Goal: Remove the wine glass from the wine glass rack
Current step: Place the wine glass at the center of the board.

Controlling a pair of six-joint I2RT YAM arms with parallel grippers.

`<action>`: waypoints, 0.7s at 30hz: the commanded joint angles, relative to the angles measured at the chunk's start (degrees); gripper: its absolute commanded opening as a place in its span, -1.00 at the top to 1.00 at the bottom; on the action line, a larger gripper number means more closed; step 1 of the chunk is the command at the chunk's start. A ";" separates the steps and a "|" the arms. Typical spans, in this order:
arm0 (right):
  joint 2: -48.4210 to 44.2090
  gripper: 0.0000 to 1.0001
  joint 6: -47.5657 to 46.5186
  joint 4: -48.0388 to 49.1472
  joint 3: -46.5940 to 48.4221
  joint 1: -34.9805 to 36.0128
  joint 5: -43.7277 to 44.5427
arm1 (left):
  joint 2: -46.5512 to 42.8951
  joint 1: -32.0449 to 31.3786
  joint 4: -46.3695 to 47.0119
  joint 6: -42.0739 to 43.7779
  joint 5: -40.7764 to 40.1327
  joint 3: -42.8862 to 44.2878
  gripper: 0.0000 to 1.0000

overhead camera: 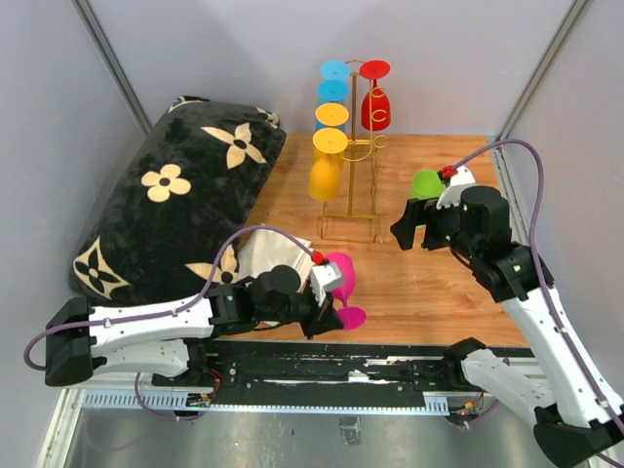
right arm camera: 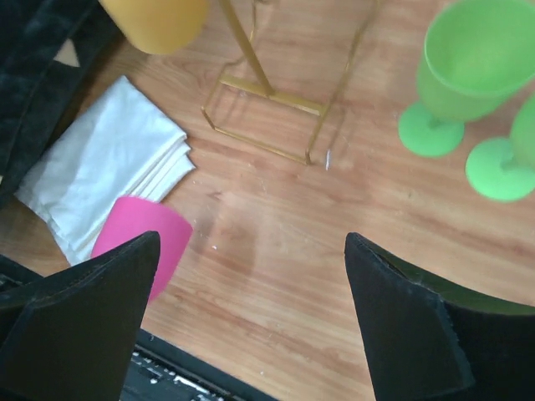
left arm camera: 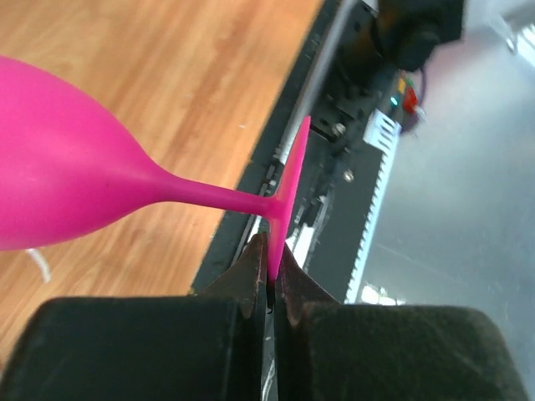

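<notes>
The gold wire wine glass rack (overhead camera: 363, 156) stands at the back middle of the wooden table. Several glasses hang on it upside down: blue (overhead camera: 333, 70), yellow (overhead camera: 325, 178) and red (overhead camera: 375, 109). My left gripper (overhead camera: 331, 314) is shut on the foot (left arm camera: 288, 188) of a pink wine glass (overhead camera: 341, 278). It holds the glass tilted low over the table's near edge, with the bowl (left arm camera: 58, 175) towards the table. My right gripper (overhead camera: 414, 232) is open and empty, right of the rack base (right arm camera: 267, 96) and above bare wood (right arm camera: 251, 242).
A black flowered pillow (overhead camera: 166, 195) fills the left side. A folded white cloth (overhead camera: 263, 255) lies beside it and also shows in the right wrist view (right arm camera: 109, 167). Two green glasses (right arm camera: 468, 67) stand upright at the right, near my right arm.
</notes>
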 commanded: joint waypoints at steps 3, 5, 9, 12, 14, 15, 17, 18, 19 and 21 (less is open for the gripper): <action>6.47 -0.85 8.45 -1.14 -3.96 -10.77 -24.22 | 4.19 -5.82 -1.65 19.01 7.04 4.63 0.99; 8.41 -0.85 9.40 0.59 -4.56 -10.77 -32.73 | 6.33 -6.25 -4.61 21.19 6.36 5.35 0.99; 10.07 -0.83 13.39 8.47 -8.14 -10.68 -47.28 | 10.10 -6.47 -11.73 26.85 7.90 7.34 0.99; 9.82 -0.81 13.42 10.22 -9.25 -10.52 -49.83 | 9.43 -6.48 -12.88 29.91 8.93 7.84 0.99; 9.10 -0.79 12.97 11.38 -9.79 -10.29 -50.75 | 7.18 -6.48 -10.69 32.25 10.64 6.79 0.99; 8.89 -0.78 12.89 11.78 -10.06 -10.15 -50.79 | 5.79 -6.48 -8.68 33.17 11.40 5.81 0.99; 8.76 -0.73 12.81 11.98 -10.49 -9.78 -50.88 | 2.32 -6.48 -4.20 35.11 12.92 3.37 0.99; 8.93 -0.70 12.75 11.83 -10.59 -9.57 -51.16 | 0.34 -6.48 -1.99 36.21 13.53 1.89 0.99; 9.22 -0.69 12.62 11.57 -10.62 -9.41 -51.52 | -1.52 -6.48 0.11 36.98 13.93 0.04 0.99; 9.90 -0.63 12.68 11.21 -10.61 -8.83 -52.74 | -4.82 -6.48 3.40 38.30 14.32 -2.43 0.99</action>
